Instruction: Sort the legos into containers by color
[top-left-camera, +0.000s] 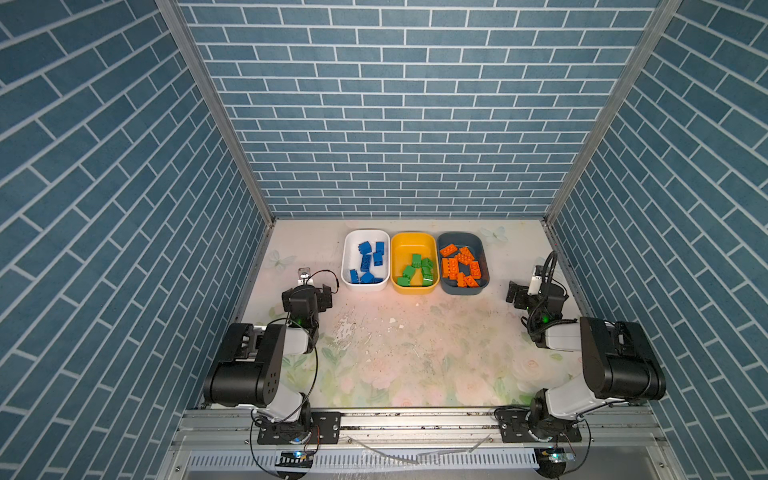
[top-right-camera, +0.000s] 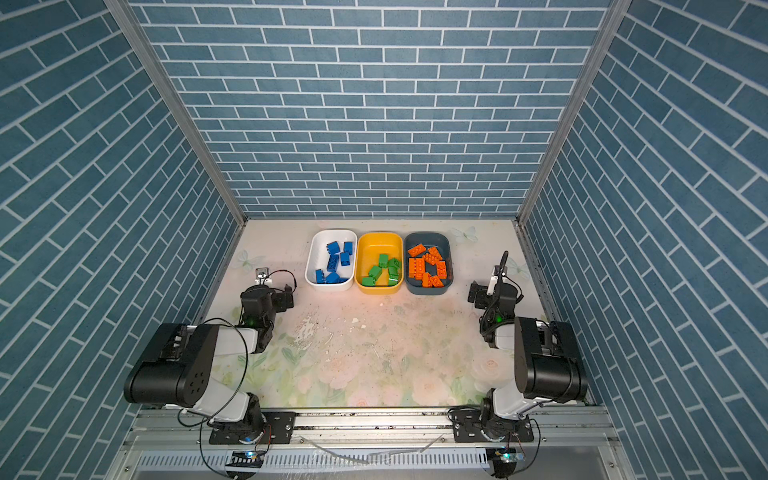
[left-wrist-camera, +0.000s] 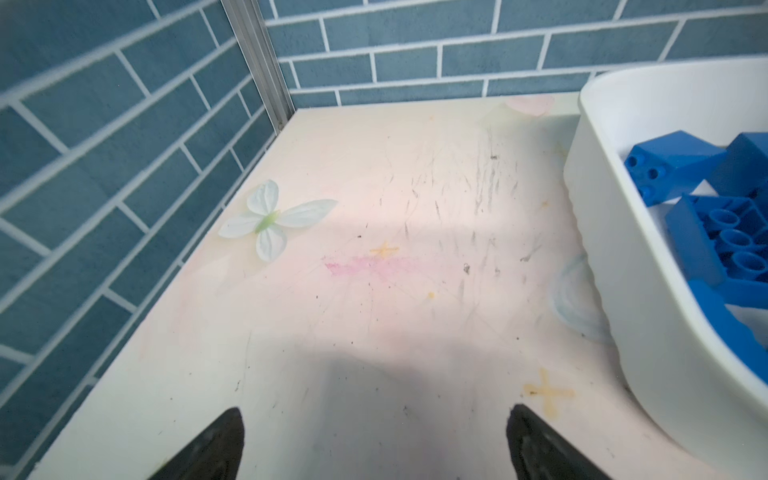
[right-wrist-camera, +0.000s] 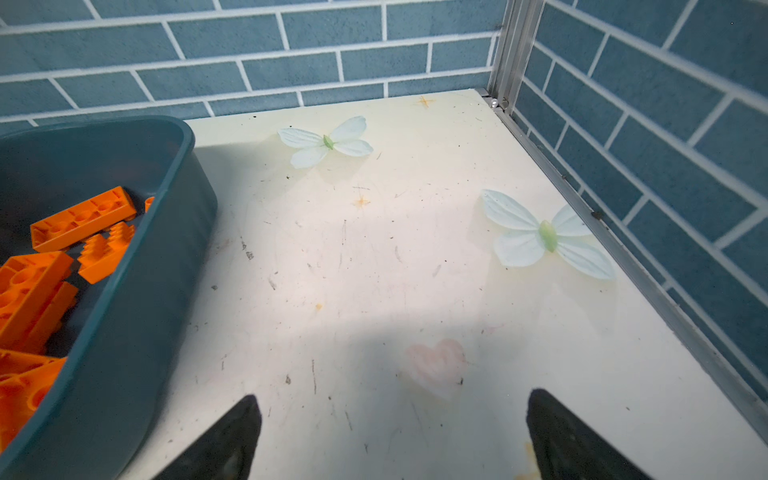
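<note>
Blue bricks (top-left-camera: 366, 261), white tub (top-left-camera: 347, 266); green bricks (top-left-camera: 415, 270), yellow tub (top-left-camera: 409, 243); orange bricks (top-left-camera: 460, 266), teal tub (top-left-camera: 473, 242). Blue brick-patterned walls (top-left-camera: 395, 124), pale floral tabletop (top-left-camera: 415, 353).

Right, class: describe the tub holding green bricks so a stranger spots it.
Near the blue brick-patterned back wall stands a row of three shallow plastic tubs. The middle tub is yellow, flanked by the white tub and the dark teal tub.
</note>
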